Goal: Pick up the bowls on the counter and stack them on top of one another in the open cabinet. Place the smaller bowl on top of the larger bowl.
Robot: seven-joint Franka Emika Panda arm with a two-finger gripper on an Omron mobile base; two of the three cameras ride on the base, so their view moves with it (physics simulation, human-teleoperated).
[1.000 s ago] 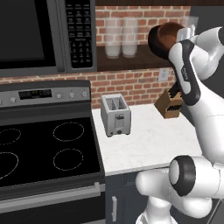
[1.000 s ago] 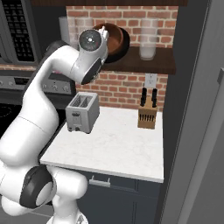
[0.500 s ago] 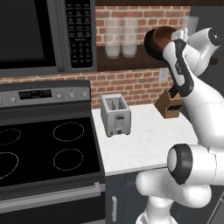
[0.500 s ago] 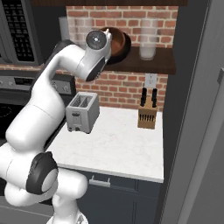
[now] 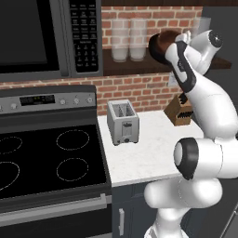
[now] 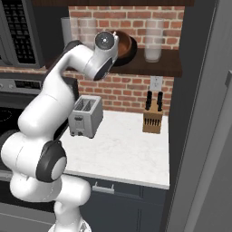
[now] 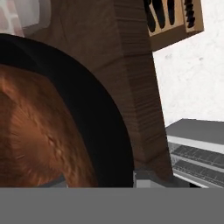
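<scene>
Tilted inside the black bowl [image 6: 132, 50] above the open cabinet shelf [image 6: 163, 68], the reddish-brown bowl [image 7: 39, 140] is seen nested, smaller over larger. The end effector [image 6: 118, 44] still carries both bowls.

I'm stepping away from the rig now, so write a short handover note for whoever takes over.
Gripper: up at the open cabinet, still carrying the bowls.
Brown bowl: inside the black bowl, both held tilted above the cabinet shelf.
Counter: just the toaster and knife block.
Done: both bowls are up and appear nested.
Left: set the bowls down on the shelf, release them, then back the arm out.
</scene>
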